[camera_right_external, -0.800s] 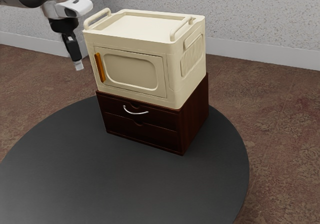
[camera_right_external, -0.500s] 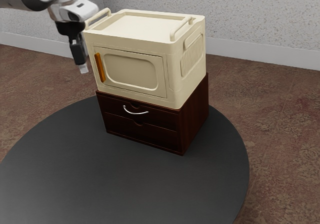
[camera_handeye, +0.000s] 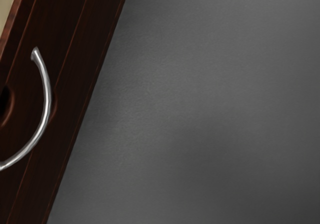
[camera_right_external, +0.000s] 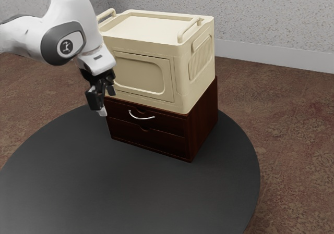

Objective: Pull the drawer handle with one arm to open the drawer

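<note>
My gripper (camera_right_external: 107, 103) hangs in front of the cabinet's left part in the exterior view, its two fingers apart with nothing between them. The silver curved handle (camera_right_external: 141, 118) is on the upper drawer (camera_right_external: 166, 122) of the dark brown chest, to the exterior view's right of the gripper and not touched by it. Both drawer fronts sit flush with the chest. In the wrist view, the handle (camera_handeye: 47, 97) arcs across the dark drawer front (camera_handeye: 67, 29).
A cream cabinet (camera_right_external: 141, 76) with rail handles stands on top of the chest; the hand covers its orange door handle. Both pieces stand on a round dark table (camera_right_external: 130, 187). A speckled wall (camera_right_external: 266, 20) rises behind.
My arm has swung toward the exterior view's right and lower, bringing the hand in front of the cabinet and nearer the drawer handle. The chest and its drawers have not moved.
</note>
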